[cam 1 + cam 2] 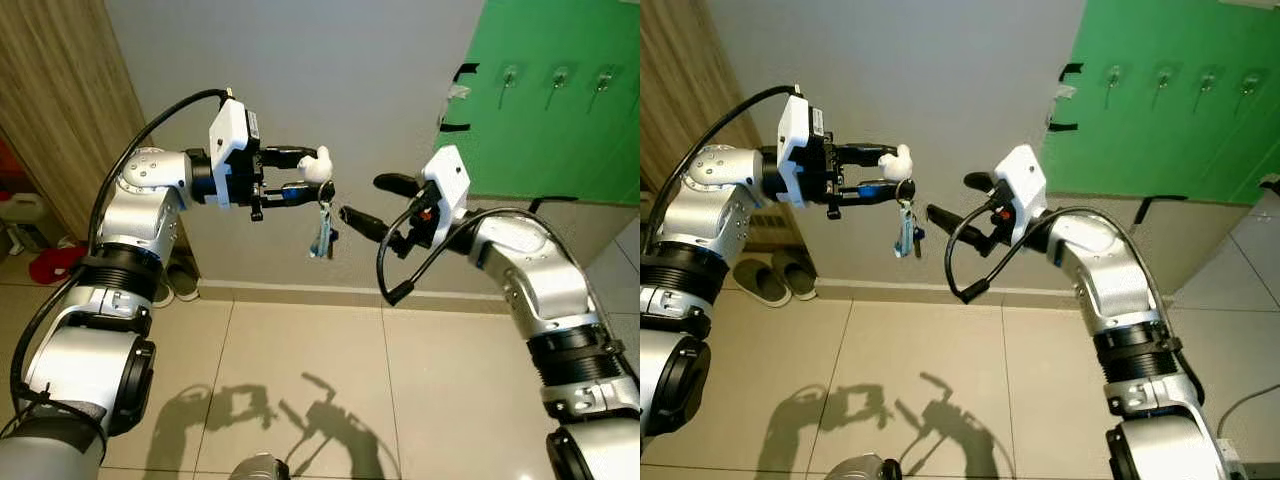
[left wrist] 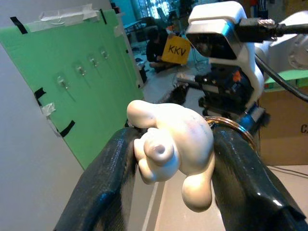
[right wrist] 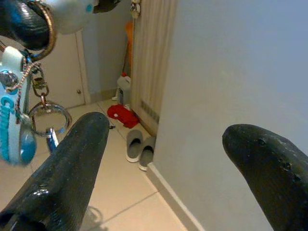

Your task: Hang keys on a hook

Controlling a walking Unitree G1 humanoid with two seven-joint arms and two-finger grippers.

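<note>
Two pincers face off: left pincer pinching the keys, right pincer spread beside them.

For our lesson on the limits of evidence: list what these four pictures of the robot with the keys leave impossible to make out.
- Keys: in both eye views too small to count or tell apart.
- Key ring: in the left wrist view mostly hidden behind the white figure and the left gripper fingers.
- Hooks on the green board: too small to judge their fine detail.
- Blue tag: its lettering is cut off by the right wrist view's edge.
</note>
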